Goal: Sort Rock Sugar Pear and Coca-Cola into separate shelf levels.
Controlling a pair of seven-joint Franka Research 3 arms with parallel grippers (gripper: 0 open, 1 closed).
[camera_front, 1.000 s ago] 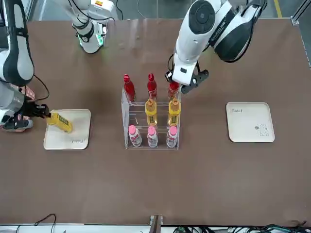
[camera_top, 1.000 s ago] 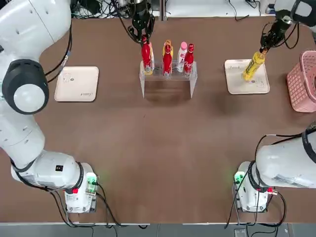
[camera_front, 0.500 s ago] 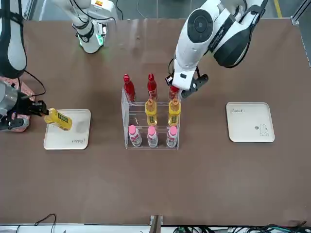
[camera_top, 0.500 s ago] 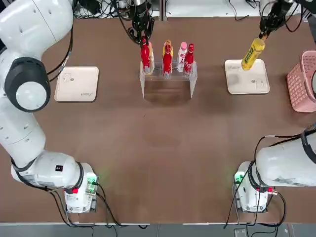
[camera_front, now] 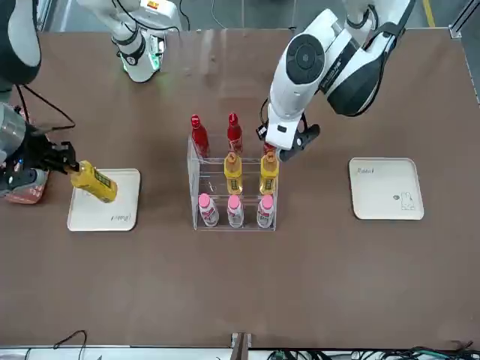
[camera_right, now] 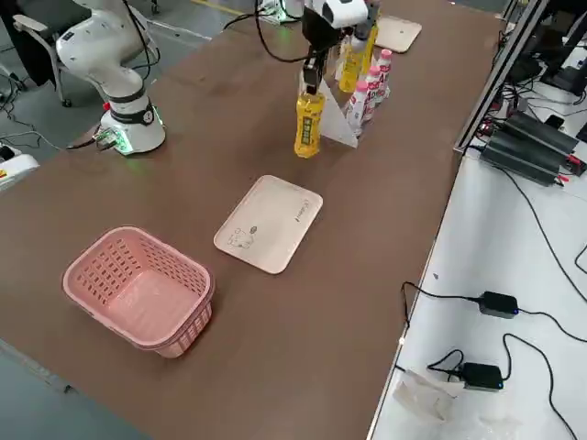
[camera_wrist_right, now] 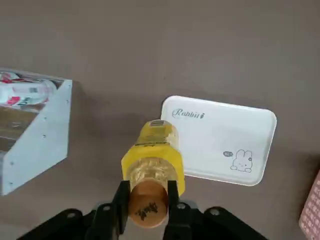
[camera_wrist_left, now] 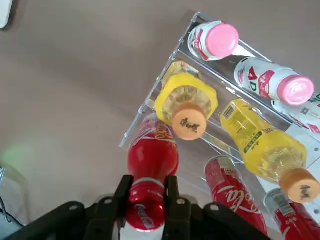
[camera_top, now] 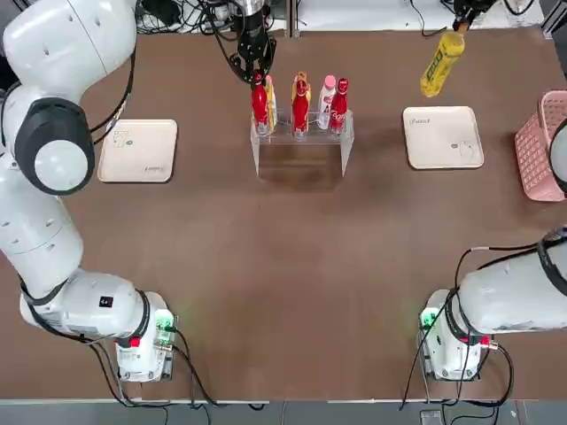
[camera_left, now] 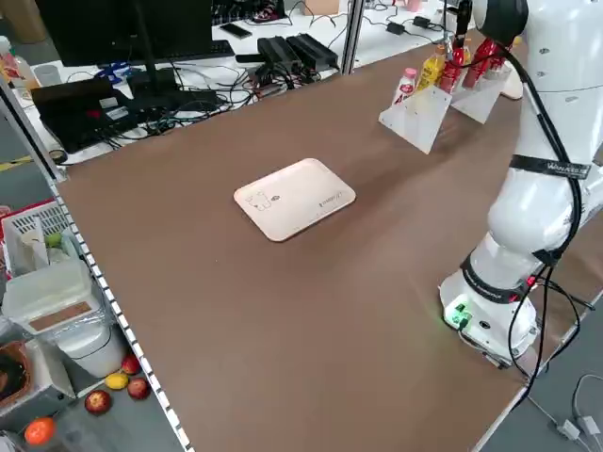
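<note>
Fingers of the left gripper point(camera_wrist_left: 147, 192) are closed on the cap of a red bottle point(camera_wrist_left: 152, 162), pinching it from both sides. That bottle is at the stand's left end, in the row nearest the robot, beside a yellow one; the stand point(camera_top: 346, 155) also bears two more red bottles point(camera_wrist_left: 237, 195), and pale bottles point(camera_front: 235, 214) in the row farthest from the robot. The right gripper point(camera_wrist_right: 149, 197) grips another yellow bottle point(camera_wrist_right: 152, 162) by its orange cap, holding it upright in the air near the right tray point(camera_top: 443, 150).
</note>
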